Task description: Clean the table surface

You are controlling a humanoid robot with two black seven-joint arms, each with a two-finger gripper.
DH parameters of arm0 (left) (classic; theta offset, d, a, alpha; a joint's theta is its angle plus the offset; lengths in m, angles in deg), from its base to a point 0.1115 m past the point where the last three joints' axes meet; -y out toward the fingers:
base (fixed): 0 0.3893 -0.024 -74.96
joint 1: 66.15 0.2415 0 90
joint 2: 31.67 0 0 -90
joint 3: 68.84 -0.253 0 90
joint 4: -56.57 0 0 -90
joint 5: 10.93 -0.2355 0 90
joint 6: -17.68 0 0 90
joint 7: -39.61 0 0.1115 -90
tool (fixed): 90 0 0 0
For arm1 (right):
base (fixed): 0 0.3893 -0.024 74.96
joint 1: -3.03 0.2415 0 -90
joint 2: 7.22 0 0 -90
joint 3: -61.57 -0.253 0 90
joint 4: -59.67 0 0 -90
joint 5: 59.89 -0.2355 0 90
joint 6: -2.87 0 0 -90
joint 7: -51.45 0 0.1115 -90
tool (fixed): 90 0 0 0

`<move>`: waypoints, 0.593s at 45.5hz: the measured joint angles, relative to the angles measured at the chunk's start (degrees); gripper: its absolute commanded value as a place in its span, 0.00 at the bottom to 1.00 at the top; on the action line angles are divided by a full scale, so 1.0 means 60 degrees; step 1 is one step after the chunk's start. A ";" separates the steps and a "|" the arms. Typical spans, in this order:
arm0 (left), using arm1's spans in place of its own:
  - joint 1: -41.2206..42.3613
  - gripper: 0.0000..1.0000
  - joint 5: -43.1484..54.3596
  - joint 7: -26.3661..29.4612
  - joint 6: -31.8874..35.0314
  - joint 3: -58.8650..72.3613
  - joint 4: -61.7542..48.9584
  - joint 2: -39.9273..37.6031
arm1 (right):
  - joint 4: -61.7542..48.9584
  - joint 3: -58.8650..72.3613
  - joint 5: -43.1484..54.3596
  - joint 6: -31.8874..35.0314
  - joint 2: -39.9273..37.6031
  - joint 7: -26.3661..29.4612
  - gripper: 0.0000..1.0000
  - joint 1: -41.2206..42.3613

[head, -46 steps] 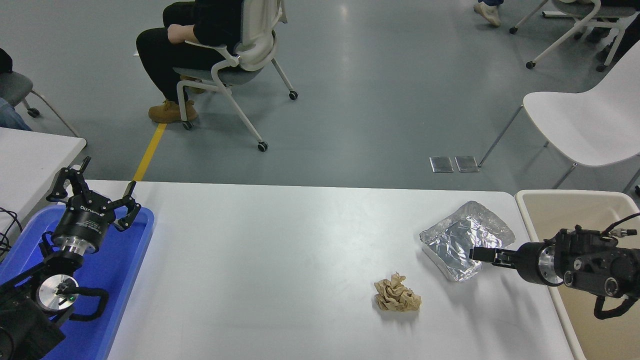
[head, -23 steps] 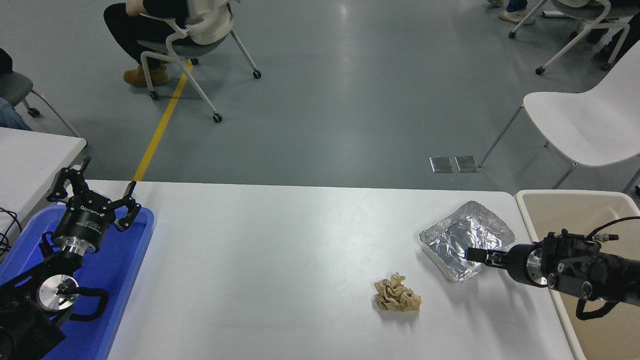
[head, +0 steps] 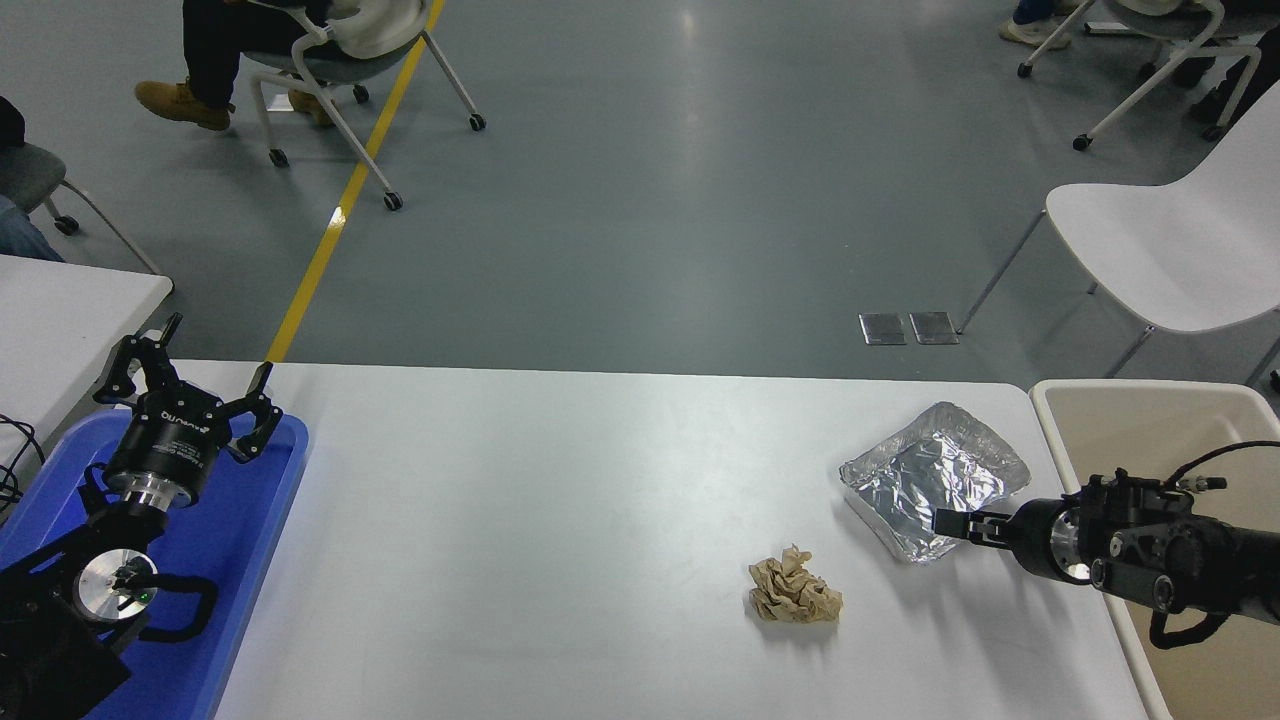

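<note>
Foil, crinkled and shiny, forms a shallow square tray (head: 932, 490) near the table's far right corner, one corner pointing at the near edge. The right tool (head: 958, 523) comes in low from the right edge, its axis pointing steeply down and tilted left, with its narrow tip at the tray's near right rim; its fingers are about half open and still closing, though whether they pinch the foil or only touch it cannot be told. The right arm is by far the nearer one. Just off the table's right edge stands a beige bin (head: 1140, 400), so the tray lies between tool and open table, with the bin behind the tool.

A ball of crumpled brown paper (head: 794, 592) sits apart from the tray, toward the near edge, soft and irregular. Both pieces rest on the table surface (head: 560, 520), a matte white top with rounded corners, otherwise bare across its middle.

The left tool (head: 190, 395) hangs with fingers spread wide over a blue tray (head: 262, 520) at the left edge. Thin foil will likely buckle under a hard pinch.
</note>
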 measured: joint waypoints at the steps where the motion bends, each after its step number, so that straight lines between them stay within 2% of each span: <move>1: 0.0000 1.00 0.0000 0.0000 0.0000 0.0000 0.0000 0.0000 | -0.0005 0.0011 0.0000 -0.0002 0.0005 0.0000 0.30 -0.0002; 12: 0.0000 1.00 0.0000 0.0000 0.0000 0.0000 0.0000 -0.0001 | -0.0018 0.0096 0.0004 0.0006 0.0042 -0.0004 0.00 -0.0022; 27: 0.0000 1.00 0.0003 0.0000 0.0000 0.0003 0.0000 -0.0004 | -0.0025 0.0236 0.0009 0.0019 0.0048 -0.0027 0.00 -0.0009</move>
